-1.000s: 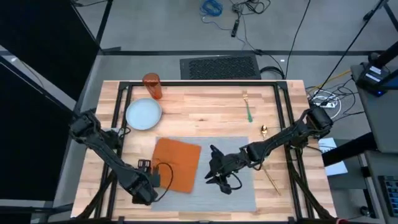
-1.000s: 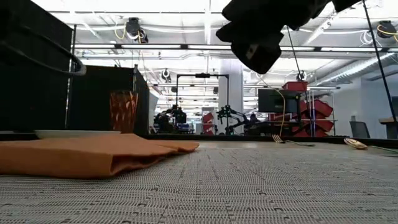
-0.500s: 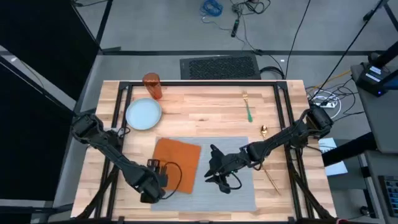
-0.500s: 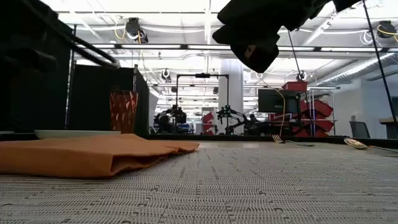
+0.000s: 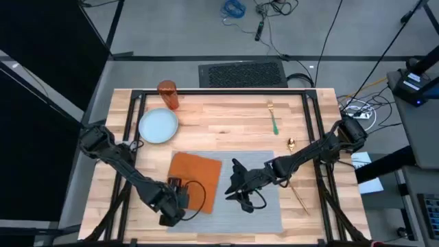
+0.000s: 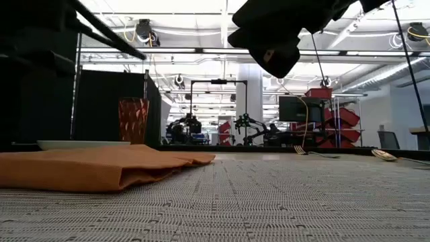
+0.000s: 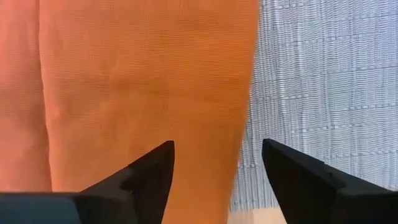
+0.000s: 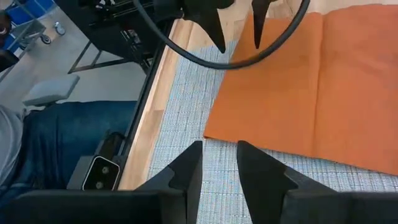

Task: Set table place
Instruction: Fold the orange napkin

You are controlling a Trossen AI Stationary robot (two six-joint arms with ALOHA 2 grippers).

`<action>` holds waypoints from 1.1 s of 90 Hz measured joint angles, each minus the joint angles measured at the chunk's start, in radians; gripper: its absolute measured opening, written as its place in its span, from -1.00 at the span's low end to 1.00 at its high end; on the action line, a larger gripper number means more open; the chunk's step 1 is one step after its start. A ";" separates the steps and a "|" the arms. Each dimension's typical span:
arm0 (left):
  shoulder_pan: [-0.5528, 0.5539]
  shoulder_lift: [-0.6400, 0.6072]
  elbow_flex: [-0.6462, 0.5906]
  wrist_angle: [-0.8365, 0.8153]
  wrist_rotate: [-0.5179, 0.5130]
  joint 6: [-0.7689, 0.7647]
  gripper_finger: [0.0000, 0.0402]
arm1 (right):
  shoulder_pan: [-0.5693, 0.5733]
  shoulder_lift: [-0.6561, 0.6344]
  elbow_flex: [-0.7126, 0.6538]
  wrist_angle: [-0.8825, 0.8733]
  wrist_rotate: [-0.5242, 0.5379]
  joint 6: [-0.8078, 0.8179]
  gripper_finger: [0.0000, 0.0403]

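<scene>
The orange napkin (image 5: 195,180) lies flat on the left half of the grey placemat (image 5: 267,209). My left gripper (image 5: 176,190) hovers open over the napkin's near-left corner. In its wrist view the napkin's near edge (image 7: 244,130) runs between the two fingers of my left gripper (image 7: 217,155). My right gripper (image 5: 236,189) hangs open over the placemat's middle, to the right of the napkin (image 8: 298,81), and the low view shows my right gripper (image 6: 269,44) well above the mat. The pale-blue plate (image 5: 158,126) and the orange tumbler (image 5: 168,95) stand on the bare table at the far left.
A green-handled fork (image 5: 273,118) lies at the far right of the table, a gold spoon (image 5: 291,145) is nearer, and a knife (image 5: 300,199) lies beside the placemat's right edge. A person's legs (image 8: 68,137) show beyond the table's near edge (image 8: 155,99).
My left gripper has moved toward the table's right edge, from beside the placemat's left edge to above the napkin's near-left corner.
</scene>
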 joint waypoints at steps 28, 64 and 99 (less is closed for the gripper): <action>0.001 0.057 0.002 -0.030 0.025 -0.018 0.07 | 0.000 0.004 0.000 0.041 -0.010 0.023 -0.57; 0.006 0.057 0.002 -0.049 0.005 -0.026 0.07 | -0.028 0.217 0.114 -0.014 -0.166 0.085 -0.57; 0.084 0.059 0.008 -0.072 -0.004 0.010 -0.14 | -0.026 0.386 0.473 -0.371 -0.174 -0.100 -0.57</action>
